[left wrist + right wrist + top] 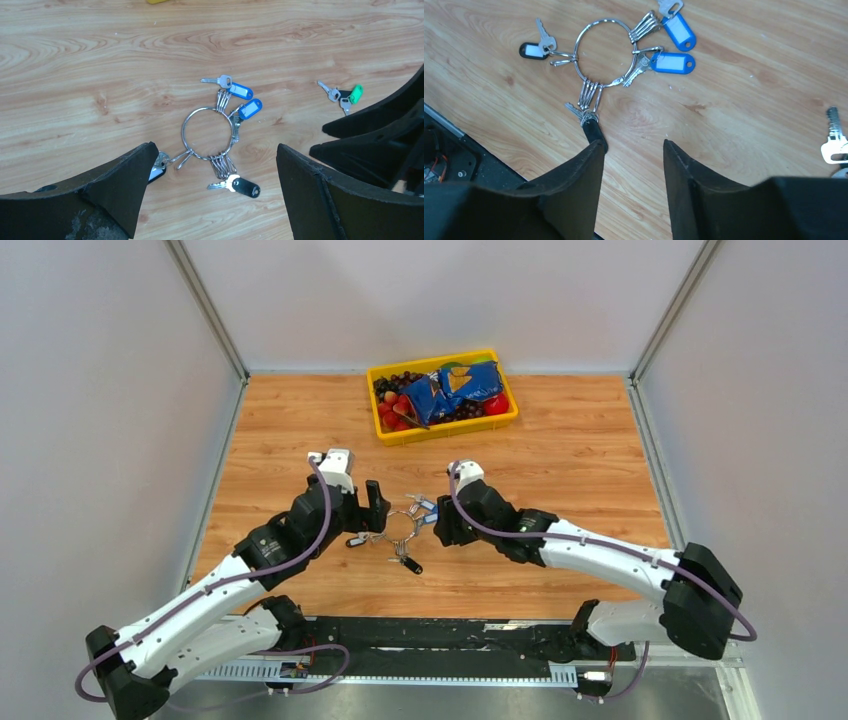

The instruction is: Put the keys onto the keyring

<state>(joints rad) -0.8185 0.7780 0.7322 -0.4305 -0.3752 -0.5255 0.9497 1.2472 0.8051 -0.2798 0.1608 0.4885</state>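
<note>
The keys lay at three o'clock from the right claw, nearer it than the left claw. The left claw stood open and the right was closing, both holding nothing.

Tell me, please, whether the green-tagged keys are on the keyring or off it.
Off: the green-tagged keys lie apart from the keyring, which carries only blue-tagged keys and black-tagged keys.

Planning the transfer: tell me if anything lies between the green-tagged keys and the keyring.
Nothing visible does. Only bare wood separates the keys from the keyring. The ring's own blue tags hang on the side facing the keys.
</note>
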